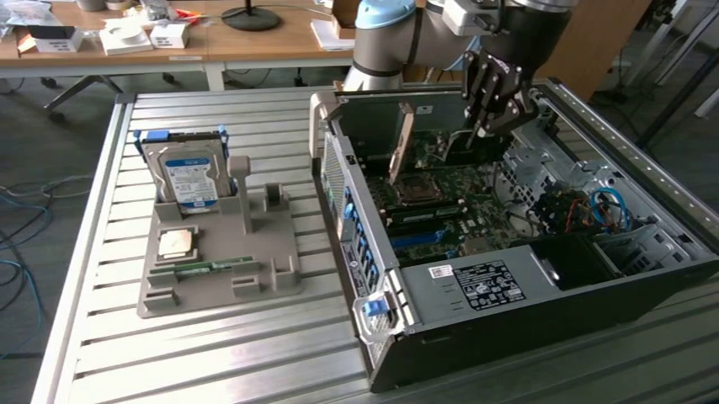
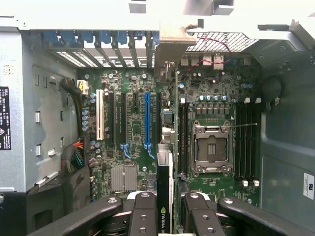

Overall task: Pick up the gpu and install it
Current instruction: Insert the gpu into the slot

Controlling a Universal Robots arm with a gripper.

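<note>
We see the jaws gripping the gpu (image 2: pixel 165 189) edge-on above the motherboard (image 2: pixel 123 142). Any tilt could jam its connector edge.

Slatted metal table (image 1: pixel 202 353) carries gray holder (image 1: pixel 275 278) and open computer case (image 1: pixel 540 311), set just beside each other.
Holder: hard drive (image 1: pixel 188 178) upright at rear, CPU chip (image 1: pixel 177 243) flat in front, memory stick (image 1: pixel 214 266) lying near chip.
Case interior: motherboard (image 2: pixel 123 147), 1 blue slot (image 2: pixel 146 120), 1 white slot (image 2: pixel 100 115), open CPU socket (image 2: pixel 211 147), finned heatsink (image 2: pixel 123 178).
Wooden desk (image 1: pixel 269 40) behind table.
Blue cables (image 1: pixel 17 210) on floor.
</note>
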